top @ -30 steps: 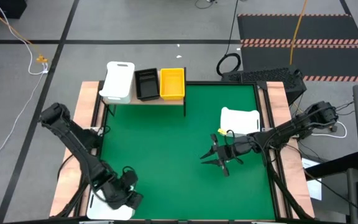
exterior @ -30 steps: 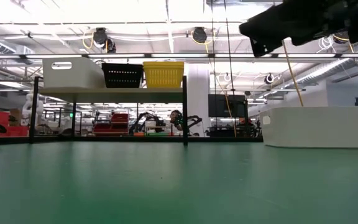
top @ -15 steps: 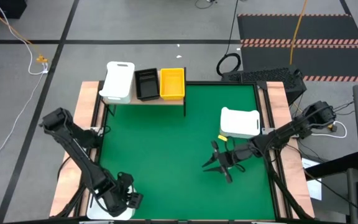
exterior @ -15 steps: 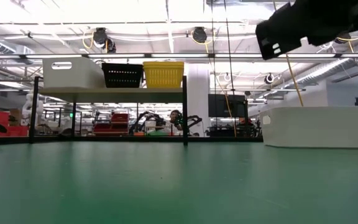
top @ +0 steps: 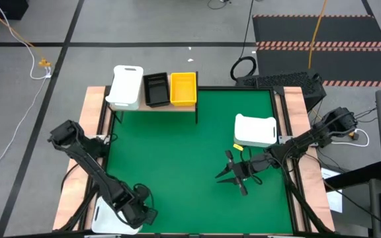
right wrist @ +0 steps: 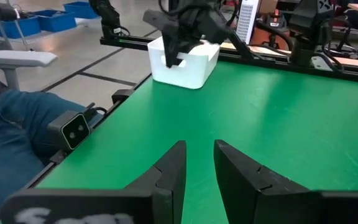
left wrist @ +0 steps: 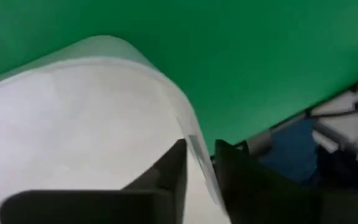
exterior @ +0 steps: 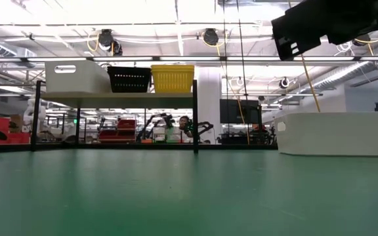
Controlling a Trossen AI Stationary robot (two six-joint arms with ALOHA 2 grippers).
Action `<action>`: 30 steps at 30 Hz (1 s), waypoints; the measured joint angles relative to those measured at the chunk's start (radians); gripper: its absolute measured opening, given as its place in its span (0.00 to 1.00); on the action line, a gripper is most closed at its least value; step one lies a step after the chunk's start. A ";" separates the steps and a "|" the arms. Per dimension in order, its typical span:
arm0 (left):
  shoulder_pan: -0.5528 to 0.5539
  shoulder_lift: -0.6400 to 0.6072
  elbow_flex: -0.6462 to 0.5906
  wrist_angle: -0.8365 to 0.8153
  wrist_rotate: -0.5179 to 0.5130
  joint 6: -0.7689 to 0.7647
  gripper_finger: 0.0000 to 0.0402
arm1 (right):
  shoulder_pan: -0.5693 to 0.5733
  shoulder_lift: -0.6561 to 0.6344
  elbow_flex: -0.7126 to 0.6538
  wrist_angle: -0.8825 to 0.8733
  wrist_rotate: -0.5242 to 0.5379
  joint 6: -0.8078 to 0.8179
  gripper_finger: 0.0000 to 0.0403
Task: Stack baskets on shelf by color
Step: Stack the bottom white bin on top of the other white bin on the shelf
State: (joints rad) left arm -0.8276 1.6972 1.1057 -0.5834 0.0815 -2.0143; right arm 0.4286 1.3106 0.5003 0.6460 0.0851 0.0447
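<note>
The shelf (top: 152, 106) stands at the far left end of the green mat (top: 177, 165). Three baskets sit on it in a row: a white basket (top: 126, 86) on the left, a black basket (top: 155, 88) in the middle and a yellow basket (top: 183, 88) on the right. They sit side by side, very close together.

A second white basket (top: 255, 130) sits on the mat near the right edge, well apart from the shelf.

A third white basket (top: 108, 220) sits at the near left corner of the table. The left gripper (top: 139, 213) is right at this basket. In the left wrist view, its two dark fingers (left wrist: 169, 177) stand on either side of the basket's thin wall (left wrist: 191, 143), with only a narrow gap between them. It looks like they are pinching the wall, one finger inside and one outside.

The right gripper (top: 233, 173) hangs over the mat, near the second white basket but not touching it. Its fingers (right wrist: 169, 171) are a little apart and hold nothing.

A person's leg in blue jeans (right wrist: 17, 134) shows beside the table in the right wrist view.
</note>
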 joint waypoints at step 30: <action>0.364 -0.005 0.067 0.173 -0.106 0.742 0.31 | -0.001 0.000 0.001 0.005 -0.007 -0.019 0.19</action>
State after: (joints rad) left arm -0.4633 1.6924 1.1725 -0.4099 -0.0242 -1.2728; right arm 0.4274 1.3106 0.5011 0.6506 0.0785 0.0254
